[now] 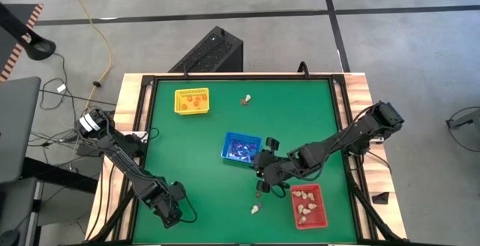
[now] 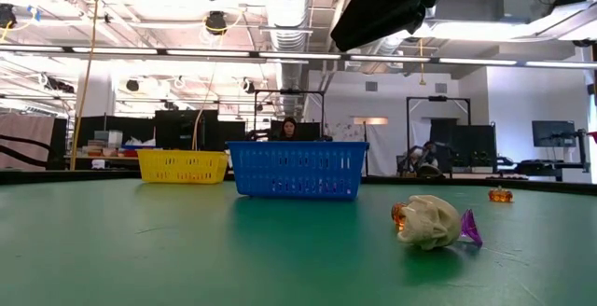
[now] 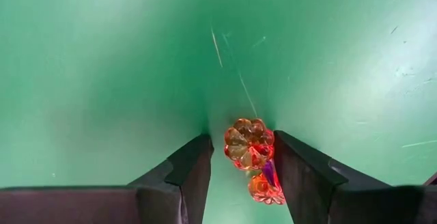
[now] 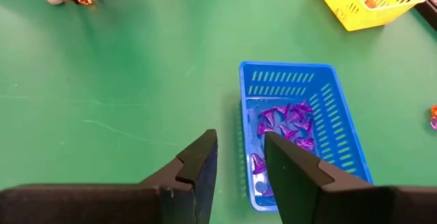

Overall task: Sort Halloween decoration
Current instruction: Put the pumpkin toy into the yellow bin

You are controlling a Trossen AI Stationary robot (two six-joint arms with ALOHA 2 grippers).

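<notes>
Right end effector (image 4: pixel 235 166) hung open beside the blue tray (image 1: pixel 241 147), which held purple trinkets (image 4: pixel 283 125). Left end effector (image 3: pixel 240 176) was open around an orange pumpkin trinket (image 3: pixel 249 142) on the table (image 1: pixel 202 186), well clear of that tray.

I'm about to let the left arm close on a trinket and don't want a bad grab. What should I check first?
1. Orange pumpkin trinket sits between the open jaws of the left gripper: ok.
2. Only one piece in the gap: not ok; an orange-and-purple trinket lies there too.
3. Jaws low enough to grip: ok.
4. Yellow tray already holds orange pieces, so it suits the pumpkin: ok.
5. Right gripper is out of the way, open over the blue tray: ok.
</notes>
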